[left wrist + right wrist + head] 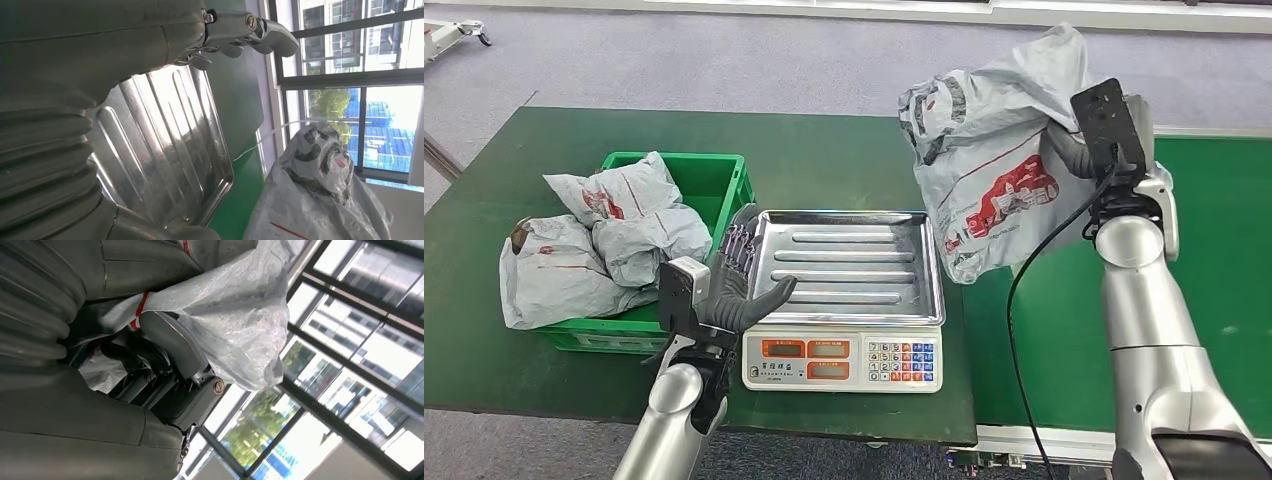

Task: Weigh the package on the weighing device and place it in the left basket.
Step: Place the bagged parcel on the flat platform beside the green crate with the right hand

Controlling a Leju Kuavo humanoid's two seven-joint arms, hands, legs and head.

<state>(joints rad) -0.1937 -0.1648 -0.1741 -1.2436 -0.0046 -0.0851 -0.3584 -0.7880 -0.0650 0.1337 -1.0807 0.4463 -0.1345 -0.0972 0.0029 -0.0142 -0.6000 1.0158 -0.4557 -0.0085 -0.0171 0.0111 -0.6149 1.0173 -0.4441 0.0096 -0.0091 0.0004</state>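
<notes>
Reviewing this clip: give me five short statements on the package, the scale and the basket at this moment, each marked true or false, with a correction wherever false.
1. The right hand holds the grey package up in the air. True.
2. The package lies on the scale tray. False: the tray is bare; the package hangs beside its right edge.
3. The left hand grips a package. False: it holds nothing, fingers apart, at the tray's left edge.
4. The green basket holds several grey packages. True.
5. The basket stands right of the scale. False: it stands left.
</notes>
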